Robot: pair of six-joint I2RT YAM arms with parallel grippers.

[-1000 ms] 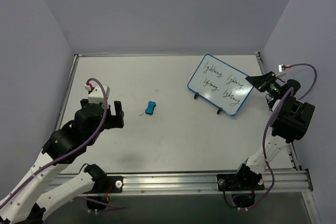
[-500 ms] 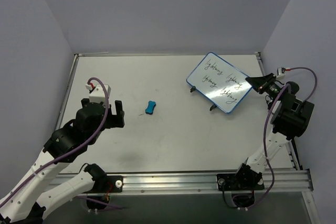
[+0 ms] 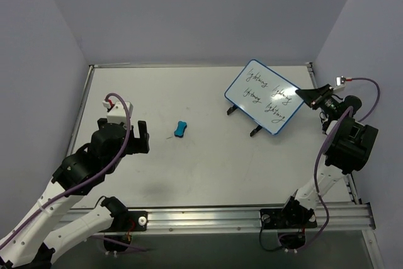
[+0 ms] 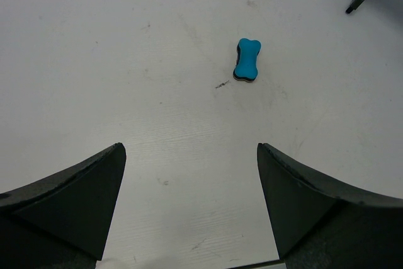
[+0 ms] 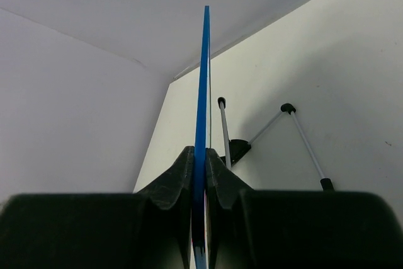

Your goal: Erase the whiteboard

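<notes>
On the left, the left claw (image 4: 190, 150) hovered over the white table (image 3: 208, 168) with its jaws spread wide, holding nothing. Ahead of it, toward the middle, a small blue bone-shaped eraser (image 3: 181, 129) lay flat on the table. At the far right, the whiteboard (image 3: 264, 97), blue-rimmed and covered in dark cursive writing, sat tilted, its black wire legs (image 3: 255, 131) beneath it. The right claw (image 3: 307, 96) was clenched on the board's right edge, pinching the rim between both fingers.

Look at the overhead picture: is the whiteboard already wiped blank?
No, the whiteboard carries dark handwriting in several rows across its white face.
</notes>
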